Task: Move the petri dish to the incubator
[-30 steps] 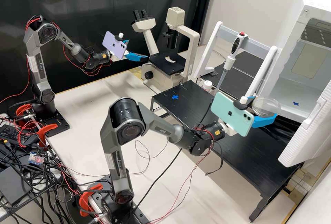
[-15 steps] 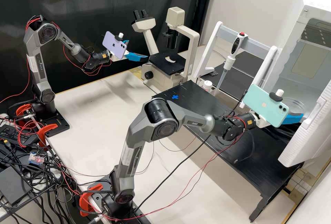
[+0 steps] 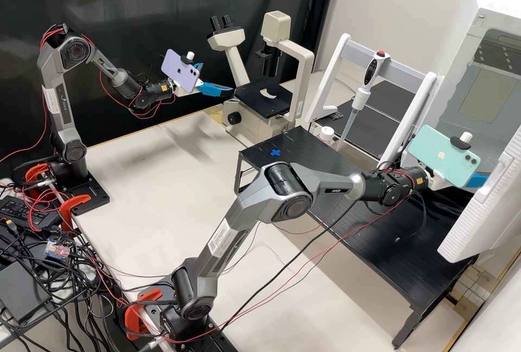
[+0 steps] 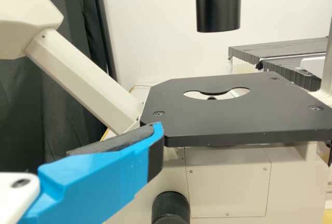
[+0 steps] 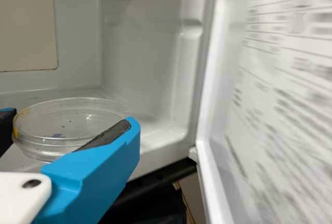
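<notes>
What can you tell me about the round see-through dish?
The dish is round, shallow and clear, like plastic or glass, and seems to have a lid on. Its edge has a yellowish patch. It is held nearly level by the right gripper, between two blue fingers, at the open white incubator.

High view: the microscope (image 3: 298, 91) stands at the far edge of the bench (image 3: 141, 178); the platform (image 3: 401, 243) runs along the right side, a cross (image 3: 275, 152) on it near its far left corner. Behind it are the bottle (image 3: 326, 134) and rack (image 3: 331, 78), holding the pipette (image 3: 370, 72). The incubator (image 3: 458, 70) lies right.
</notes>
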Robot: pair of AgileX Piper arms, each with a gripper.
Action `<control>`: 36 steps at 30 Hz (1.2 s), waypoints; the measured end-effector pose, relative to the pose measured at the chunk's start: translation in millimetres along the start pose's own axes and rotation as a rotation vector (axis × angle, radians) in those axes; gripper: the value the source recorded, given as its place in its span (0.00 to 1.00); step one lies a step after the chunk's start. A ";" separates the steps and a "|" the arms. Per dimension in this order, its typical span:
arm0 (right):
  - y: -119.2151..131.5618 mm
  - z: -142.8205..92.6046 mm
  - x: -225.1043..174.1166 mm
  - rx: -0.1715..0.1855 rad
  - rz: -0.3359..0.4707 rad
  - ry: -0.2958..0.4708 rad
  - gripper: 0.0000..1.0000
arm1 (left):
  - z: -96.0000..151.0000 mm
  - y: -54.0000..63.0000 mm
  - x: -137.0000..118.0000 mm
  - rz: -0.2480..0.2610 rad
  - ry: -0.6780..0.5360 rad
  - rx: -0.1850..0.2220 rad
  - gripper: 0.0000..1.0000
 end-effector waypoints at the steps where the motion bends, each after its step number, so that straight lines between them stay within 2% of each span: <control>1: -3.5 0.3 3.3 -0.003 -0.005 -0.004 0.00 | 0.0 0.0 0.0 0.000 0.000 0.000 1.00; 7: -17.7 -1.0 21.3 -0.024 -0.030 -0.023 0.00 | 0.0 0.0 0.0 0.000 0.000 0.000 1.00; 12: -24.0 4.1 33.6 -0.006 -0.032 -0.039 0.00 | 0.0 0.0 0.0 0.000 0.000 0.000 1.00; 25: -32.2 9.9 50.4 -0.016 -0.022 -0.026 0.00 | 0.0 0.0 0.0 0.000 0.000 0.000 1.00; 26: -33.2 10.8 50.7 -0.016 -0.024 -0.028 1.00 | 0.0 0.0 0.0 0.000 0.000 0.000 1.00; 29: -35.1 11.0 51.3 -0.014 -0.026 -0.028 1.00 | 0.0 0.0 0.0 0.000 0.000 0.000 1.00; 33: -37.9 8.7 51.4 -0.047 -0.026 -0.031 1.00 | 0.0 0.0 0.0 0.000 0.000 0.000 1.00; 36: -38.8 10.1 51.2 -0.058 -0.025 -0.042 1.00 | 0.0 0.0 0.0 0.000 0.000 0.000 1.00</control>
